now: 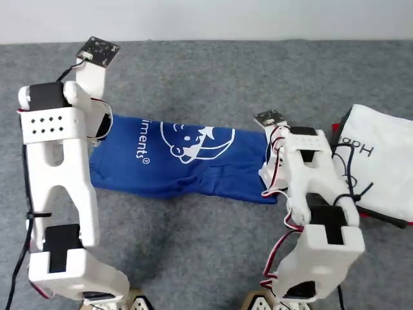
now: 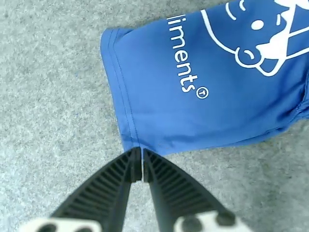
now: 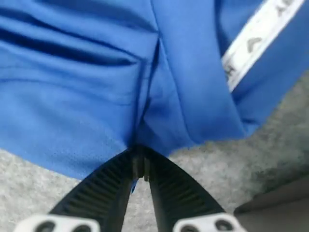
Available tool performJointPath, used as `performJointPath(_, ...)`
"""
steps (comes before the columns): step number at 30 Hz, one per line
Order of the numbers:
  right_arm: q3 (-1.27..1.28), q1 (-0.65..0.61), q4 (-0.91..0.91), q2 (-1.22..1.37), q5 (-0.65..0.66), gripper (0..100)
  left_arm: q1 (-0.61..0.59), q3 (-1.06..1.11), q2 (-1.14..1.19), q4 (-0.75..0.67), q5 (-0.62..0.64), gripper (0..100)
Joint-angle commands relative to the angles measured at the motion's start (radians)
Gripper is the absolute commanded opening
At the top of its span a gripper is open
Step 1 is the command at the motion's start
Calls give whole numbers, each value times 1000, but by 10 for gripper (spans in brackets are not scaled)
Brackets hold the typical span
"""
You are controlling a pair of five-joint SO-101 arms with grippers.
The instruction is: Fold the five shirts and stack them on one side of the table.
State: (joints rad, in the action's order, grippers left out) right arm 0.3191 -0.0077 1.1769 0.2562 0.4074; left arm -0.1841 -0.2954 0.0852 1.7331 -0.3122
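pinching shirt at one end: left gripper shut, empty, above hem corner, right gripper clamped on bunched edge.

The blue shirt is smooth, fine-knit cloth with a faint sheen and a flat white print. The table wears rough, matt grey felt. The left gripper and right gripper are ribbed, matt black plastic. The white shirt is matt cloth.

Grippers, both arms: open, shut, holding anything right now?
Left gripper: shut, empty, above the hem corner of the blue shirt.
Right gripper: shut on the blue shirt's edge.
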Motion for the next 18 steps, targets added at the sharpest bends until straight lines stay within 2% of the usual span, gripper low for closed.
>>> performJointPath(1, -81, 15, 62, -21, 14, 9, -8, -2, -52, 21, 6, 15)
performJointPath(9, -267, -41, 128, -97, 15, 11, -9, -2, -52, 21, 2, 15)
performJointPath(15, -278, -19, 1, 13, 17, 12, -9, -2, -60, 21, 0, 15)
performJointPath(18, -301, -5, -4, 94, 17, 9, -21, -2, -60, 21, 0, 15)
